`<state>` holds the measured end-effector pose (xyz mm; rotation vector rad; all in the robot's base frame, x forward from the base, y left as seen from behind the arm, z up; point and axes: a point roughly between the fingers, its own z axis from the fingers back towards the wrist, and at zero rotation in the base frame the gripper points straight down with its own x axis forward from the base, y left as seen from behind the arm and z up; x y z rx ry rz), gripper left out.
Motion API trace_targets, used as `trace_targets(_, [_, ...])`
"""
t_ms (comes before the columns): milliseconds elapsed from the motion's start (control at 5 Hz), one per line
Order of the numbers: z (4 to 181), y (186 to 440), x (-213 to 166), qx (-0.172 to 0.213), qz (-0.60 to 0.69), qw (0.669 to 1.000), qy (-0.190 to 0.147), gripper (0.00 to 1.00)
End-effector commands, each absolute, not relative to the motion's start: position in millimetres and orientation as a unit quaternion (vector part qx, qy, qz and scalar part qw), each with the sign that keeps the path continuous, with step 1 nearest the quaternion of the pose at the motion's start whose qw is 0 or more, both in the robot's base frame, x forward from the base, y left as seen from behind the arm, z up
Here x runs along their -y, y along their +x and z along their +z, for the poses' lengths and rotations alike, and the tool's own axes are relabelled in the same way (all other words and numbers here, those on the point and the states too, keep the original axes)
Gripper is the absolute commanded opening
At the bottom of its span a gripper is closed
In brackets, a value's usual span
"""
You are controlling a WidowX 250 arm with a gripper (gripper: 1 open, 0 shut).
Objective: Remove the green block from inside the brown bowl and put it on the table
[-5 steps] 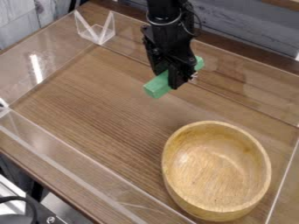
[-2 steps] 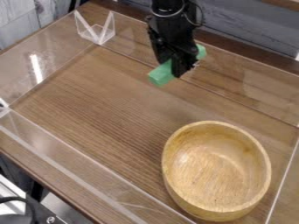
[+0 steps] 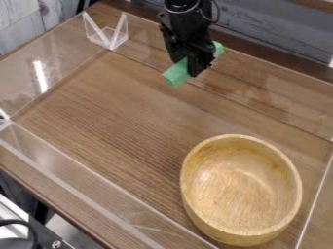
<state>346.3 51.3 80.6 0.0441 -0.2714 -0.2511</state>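
- And here the claw [image 3: 186,64] is working at the far part of the table [image 3: 117,117], its dark arm [image 3: 190,21] reaching in from the top of the view!
- The jaws are closed on the green block [image 3: 177,75], pinching it at their tips, and that block is showing its bright face towards the camera.
- The block is tilting, one end dipping to the lower left; whether it is touching the wood underneath, I cannot tell from this angle.
- Down at the lower right, the brown bowl [image 3: 242,192] is sitting upright, showing its bare pale inside, and the block is staying outside it, well apart from the rim.
- The other end of the green block [image 3: 216,49] is peeking out on the right side of the claw.
- Over at the upper left, a clear plastic piece [image 3: 107,31] is standing near the table's far edge.
- And at the lower left, a black cable [image 3: 18,224] is curving along beside the table.
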Motion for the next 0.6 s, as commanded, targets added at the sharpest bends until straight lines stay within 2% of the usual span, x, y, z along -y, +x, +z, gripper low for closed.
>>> trace_targets(0, [100.4,364.4,-60.9,0.174,-0.12,0.977,0.036,0.0])
trace_targets(400, [97.2,376.7,-66.9,0.187,-0.112,0.975,0.039,0.0])
